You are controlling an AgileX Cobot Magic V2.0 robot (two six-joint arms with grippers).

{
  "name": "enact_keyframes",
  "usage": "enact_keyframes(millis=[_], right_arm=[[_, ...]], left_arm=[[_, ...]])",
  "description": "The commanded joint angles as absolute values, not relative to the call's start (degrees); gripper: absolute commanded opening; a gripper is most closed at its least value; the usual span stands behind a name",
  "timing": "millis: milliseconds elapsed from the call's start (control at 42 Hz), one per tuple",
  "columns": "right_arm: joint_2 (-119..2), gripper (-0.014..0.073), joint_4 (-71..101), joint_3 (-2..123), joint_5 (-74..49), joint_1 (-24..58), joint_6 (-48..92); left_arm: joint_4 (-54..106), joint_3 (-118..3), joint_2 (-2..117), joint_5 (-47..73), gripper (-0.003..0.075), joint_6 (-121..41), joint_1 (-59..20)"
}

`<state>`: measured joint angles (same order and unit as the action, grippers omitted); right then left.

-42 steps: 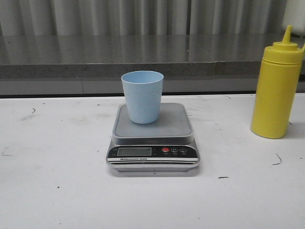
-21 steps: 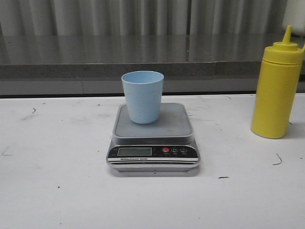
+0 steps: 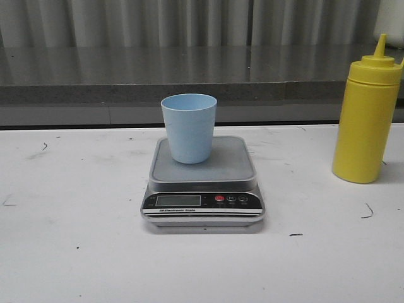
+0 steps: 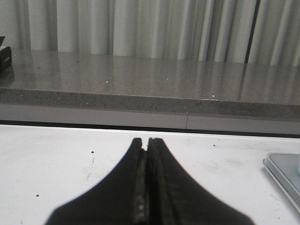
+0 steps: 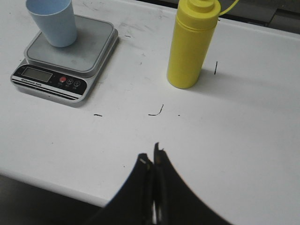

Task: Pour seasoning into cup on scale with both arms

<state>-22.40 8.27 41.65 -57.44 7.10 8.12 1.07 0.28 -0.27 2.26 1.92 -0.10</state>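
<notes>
Front view shows the light blue cup point(image 3: 188, 127) standing upright on the silver-grey platform of the digital kitchen scale point(image 3: 202, 183), toward the platform's rear left part. The scale sits near the middle of the white counter point(image 3: 76, 252), its black display panel with one red button facing the camera. The yellow squeeze bottle of seasoning point(image 3: 367, 113) stands upright on the counter well to the right of the scale, cap on and nozzle pointing up; it is taller than the cup. Neither arm appears in this view.

From the left wrist, the left gripper point(image 4: 146, 143) hangs over bare counter with its dark fingers pressed together and nothing between them; a corner of the scale shows at the edge. From the right wrist, the right gripper point(image 5: 151, 157) likewise has its fingers closed on nothing, held above the counter's near edge, apart from the bottle and the scale.
</notes>
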Motion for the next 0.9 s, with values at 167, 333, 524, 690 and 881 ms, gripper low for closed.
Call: enact_keyframes(millis=[167,333,524,690,881], right_arm=[[-22.84,-0.0118,8.55,43.26,-53.86,7.17,8.73],[-22.84,-0.0118,8.55,43.26,-53.86,7.17,8.73],[-20.60,-0.0118,4.41,41.55,-51.00,6.83,8.82],[-14.00,-0.0118,2.06,30.00,-34.65,4.28,8.82],[-6.40,-0.0118,2.06,14.08,-17.44,4.02,8.82]], left_arm=[[1.59,1.61,-1.34,-2.65,-0.0020,2.00,-0.14],[1.59,1.61,-1.34,-2.65,-0.0020,2.00,-0.14],[1.59,1.61,-1.34,-2.65,-0.0020,2.00,-0.14],[1.59,1.61,-1.24,-2.65,-0.0020,2.00,-0.14],[1.59,1.61,-1.24,-2.65,-0.0020,2.00,-0.14]])
